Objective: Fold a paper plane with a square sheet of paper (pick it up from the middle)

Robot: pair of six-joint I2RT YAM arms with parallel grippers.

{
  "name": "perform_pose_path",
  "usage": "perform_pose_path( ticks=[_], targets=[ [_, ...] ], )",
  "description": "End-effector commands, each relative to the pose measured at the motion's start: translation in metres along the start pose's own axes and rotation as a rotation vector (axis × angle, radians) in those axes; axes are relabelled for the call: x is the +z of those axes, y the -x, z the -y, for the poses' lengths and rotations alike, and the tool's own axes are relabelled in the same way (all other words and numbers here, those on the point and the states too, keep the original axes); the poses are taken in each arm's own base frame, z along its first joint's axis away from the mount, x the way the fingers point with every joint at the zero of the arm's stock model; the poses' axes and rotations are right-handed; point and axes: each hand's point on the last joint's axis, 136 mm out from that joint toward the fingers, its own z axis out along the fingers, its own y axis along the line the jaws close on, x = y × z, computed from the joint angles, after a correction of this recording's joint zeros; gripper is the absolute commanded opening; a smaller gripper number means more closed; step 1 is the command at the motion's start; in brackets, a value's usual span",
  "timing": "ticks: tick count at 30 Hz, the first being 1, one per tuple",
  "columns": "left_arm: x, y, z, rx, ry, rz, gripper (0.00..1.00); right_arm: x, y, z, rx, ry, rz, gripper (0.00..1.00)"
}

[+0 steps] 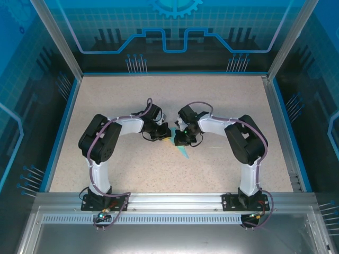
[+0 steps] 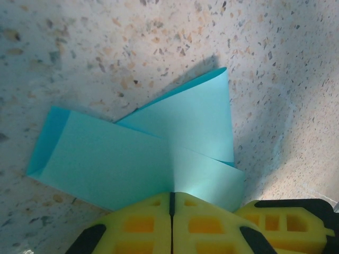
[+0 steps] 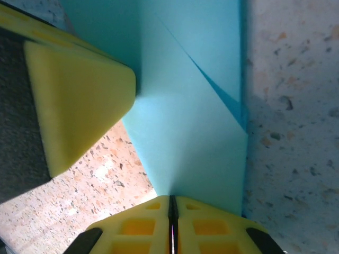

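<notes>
The square sheet of paper (image 2: 132, 159) is folded into overlapping cyan flaps with a long pointed shape, lying low over the speckled table. In the top view a tip of the sheet of paper (image 1: 183, 152) pokes out below the two grippers, which meet at the table's middle. My left gripper (image 2: 171, 193) is shut on the paper's near edge, a crease running up from its jaw line. The right gripper (image 3: 172, 199) is shut on another edge of the paper (image 3: 185, 121). Each wrist view catches the other gripper's yellow fingers (image 3: 79, 90) close by. From above, the left gripper (image 1: 168, 136) and the right gripper (image 1: 180, 141) nearly touch.
The speckled table (image 1: 122, 100) is ringed by a blue rim and clear walls (image 1: 69, 58). Both arm bases are bolted to a metal rail (image 1: 175, 200) at the near edge.
</notes>
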Motion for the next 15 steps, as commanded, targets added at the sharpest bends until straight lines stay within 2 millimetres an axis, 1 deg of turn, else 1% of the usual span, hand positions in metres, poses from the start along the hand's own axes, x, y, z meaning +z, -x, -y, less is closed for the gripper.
perform_pose_path(
  ticks=[1, 9, 15],
  targets=[
    [0.012, -0.009, -0.041, -0.083, 0.16, -0.026, 0.07, 0.005, -0.032, 0.014, 0.001, -0.045, -0.086, 0.1],
    [0.011, -0.009, -0.055, -0.112, 0.236, -0.026, 0.06, -0.002, -0.072, 0.034, 0.001, -0.081, -0.137, 0.09],
    [0.011, -0.008, -0.06, -0.116, 0.26, -0.024, 0.05, -0.003, -0.094, 0.045, 0.02, -0.092, -0.159, 0.09]
  ],
)
